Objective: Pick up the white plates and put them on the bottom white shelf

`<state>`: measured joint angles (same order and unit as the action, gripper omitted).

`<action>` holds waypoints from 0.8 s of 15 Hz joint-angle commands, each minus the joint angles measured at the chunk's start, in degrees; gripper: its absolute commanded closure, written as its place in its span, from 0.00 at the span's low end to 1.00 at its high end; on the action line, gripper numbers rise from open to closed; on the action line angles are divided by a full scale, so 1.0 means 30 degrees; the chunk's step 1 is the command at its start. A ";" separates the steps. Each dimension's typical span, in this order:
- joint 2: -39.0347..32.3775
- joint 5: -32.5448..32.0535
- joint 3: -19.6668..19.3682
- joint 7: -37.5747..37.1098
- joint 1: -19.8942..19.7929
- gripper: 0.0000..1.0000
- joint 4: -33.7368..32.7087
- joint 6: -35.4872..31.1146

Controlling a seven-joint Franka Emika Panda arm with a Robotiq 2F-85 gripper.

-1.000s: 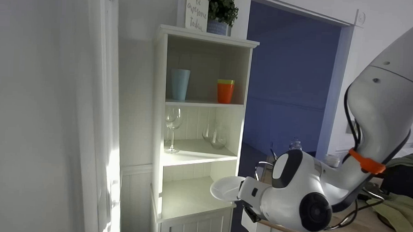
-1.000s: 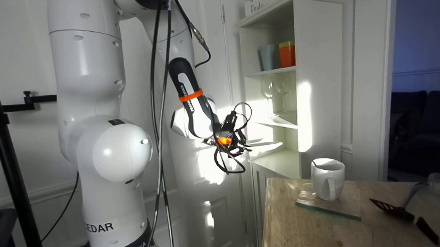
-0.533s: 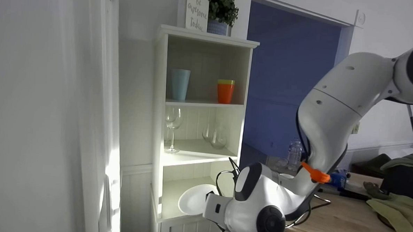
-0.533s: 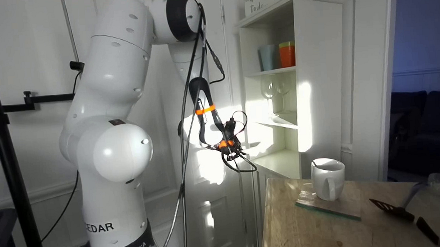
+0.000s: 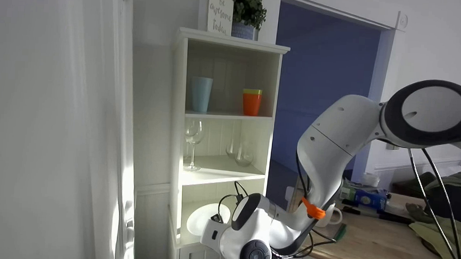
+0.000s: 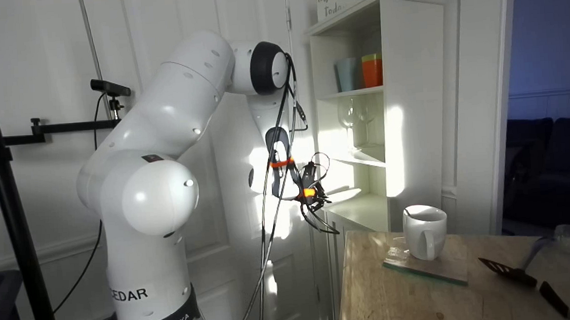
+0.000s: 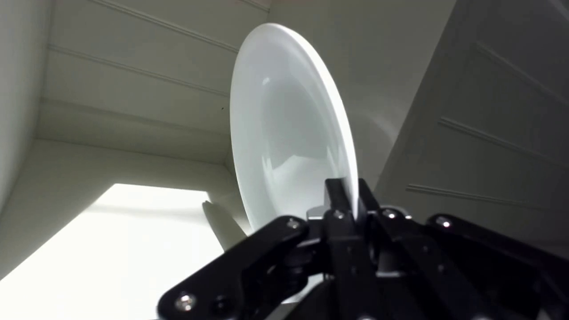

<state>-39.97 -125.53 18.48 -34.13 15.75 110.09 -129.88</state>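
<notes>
My gripper (image 7: 352,189) is shut on the rim of a white plate (image 7: 289,120), one finger on each face. In both exterior views the gripper (image 5: 217,218) (image 6: 325,200) is at the front opening of the bottom white shelf (image 5: 185,239) (image 6: 365,212). The plate (image 5: 201,218) is tilted and reaches out from the gripper across the opening; it shows nearly edge-on in an exterior view (image 6: 345,195). I cannot tell whether it touches the shelf floor. No other white plate shows.
Wine glasses (image 5: 193,143) stand on the shelf board above. A blue cup (image 5: 201,94) and an orange cup (image 5: 251,103) stand higher up. The unit's side panel (image 6: 411,122) borders the opening. A white mug (image 6: 425,235) stands on the wooden table (image 6: 387,297) beside it.
The arm has reached lower and farther toward the shelf unit. The plate, held throughout, has moved from beside the unit to in front of the bottom compartment.
</notes>
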 commanded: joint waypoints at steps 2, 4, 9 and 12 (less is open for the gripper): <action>-0.0541 0.0028 0.0151 0.0131 -0.0115 0.93 -0.0662 0.0063; -0.0644 0.0028 0.0147 0.0131 -0.0108 0.93 -0.0808 0.0061; -0.0729 -0.0258 0.0146 -0.0221 -0.0343 0.98 -0.1004 -0.0343; -0.0788 -0.0611 0.0038 -0.0736 -0.0661 0.98 -0.1121 -0.0502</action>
<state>-42.11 -125.53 18.46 -34.77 15.00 107.75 -130.24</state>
